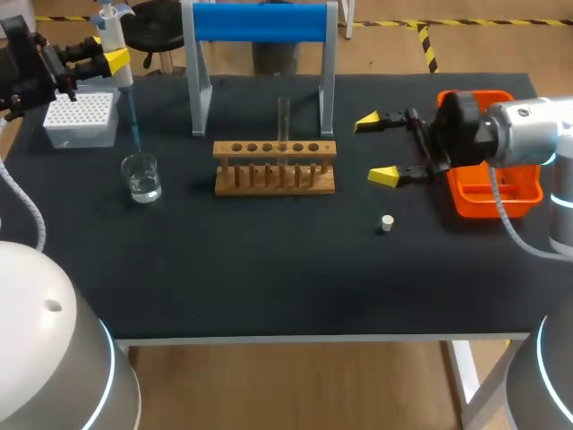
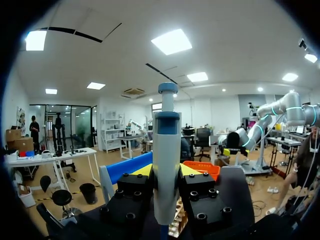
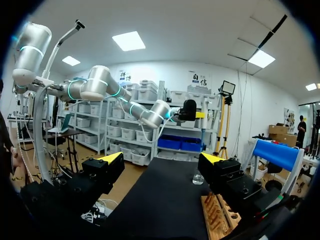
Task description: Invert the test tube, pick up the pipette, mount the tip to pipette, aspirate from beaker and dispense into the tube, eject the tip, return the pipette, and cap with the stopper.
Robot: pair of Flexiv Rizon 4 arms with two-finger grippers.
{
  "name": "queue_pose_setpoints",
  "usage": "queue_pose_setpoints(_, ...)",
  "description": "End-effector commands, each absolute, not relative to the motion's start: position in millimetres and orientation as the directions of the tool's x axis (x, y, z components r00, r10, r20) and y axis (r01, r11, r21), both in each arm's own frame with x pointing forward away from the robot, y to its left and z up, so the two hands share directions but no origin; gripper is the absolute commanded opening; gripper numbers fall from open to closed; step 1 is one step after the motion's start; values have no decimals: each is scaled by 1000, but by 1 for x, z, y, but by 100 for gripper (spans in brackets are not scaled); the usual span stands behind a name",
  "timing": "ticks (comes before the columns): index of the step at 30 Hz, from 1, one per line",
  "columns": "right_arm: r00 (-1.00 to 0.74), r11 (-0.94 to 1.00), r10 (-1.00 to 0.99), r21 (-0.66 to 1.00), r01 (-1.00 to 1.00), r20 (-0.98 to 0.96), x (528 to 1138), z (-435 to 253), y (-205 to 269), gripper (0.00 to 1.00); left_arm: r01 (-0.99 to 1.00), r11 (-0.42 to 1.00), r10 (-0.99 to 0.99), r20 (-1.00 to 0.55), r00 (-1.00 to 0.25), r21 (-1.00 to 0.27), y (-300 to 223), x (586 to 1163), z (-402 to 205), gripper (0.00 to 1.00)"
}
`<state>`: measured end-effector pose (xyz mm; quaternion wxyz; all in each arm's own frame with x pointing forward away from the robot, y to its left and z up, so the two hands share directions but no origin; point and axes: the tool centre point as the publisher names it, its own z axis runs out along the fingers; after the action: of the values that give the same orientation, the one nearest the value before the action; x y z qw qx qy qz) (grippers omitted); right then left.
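While the left tool (image 1: 106, 57) grips the pipette (image 1: 115, 31) upright from both sides, the tip (image 1: 134, 134) points down at the beaker (image 1: 141, 177), which stands just beside the tip box (image 1: 81, 118). Empty and wide open, the right tool (image 1: 374, 149) hangs beside the rack (image 1: 275, 167), where the tube (image 1: 283, 116) stands upright. The stopper (image 1: 387, 223) lies on the worktop (image 1: 269, 278) near the right tool.

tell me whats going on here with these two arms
The left end effector is shut on the pipette, held upright with its tip just over the beaker of clear liquid, beside the tip box. The right end effector hangs open and empty next to the wooden rack, where the test tube stands upright. The stopper lies loose on the table, so the tube is not yet capped.
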<state>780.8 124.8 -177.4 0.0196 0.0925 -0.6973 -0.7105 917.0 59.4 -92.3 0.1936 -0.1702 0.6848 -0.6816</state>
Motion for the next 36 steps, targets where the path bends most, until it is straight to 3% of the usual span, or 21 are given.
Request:
queue_pose_setpoints(1, -989, 40, -110, 994, -106, -101, 766, -172, 158, 100, 33, 12, -494, -34, -869, -999, 60, 917, -93, 0)
queue_pose_setpoints(21, -994, 217, 60, 973, -74, -89, 754, -204, 303, 100, 33, 12, -494, -34, -869, -999, 60, 917, -93, 0)
queue_pose_setpoints(36, -977, 338, 205, 941, 19, -54, 782, -245, 345, 100, 33, 12, -494, -34, -869, -999, 60, 917, -93, 0)
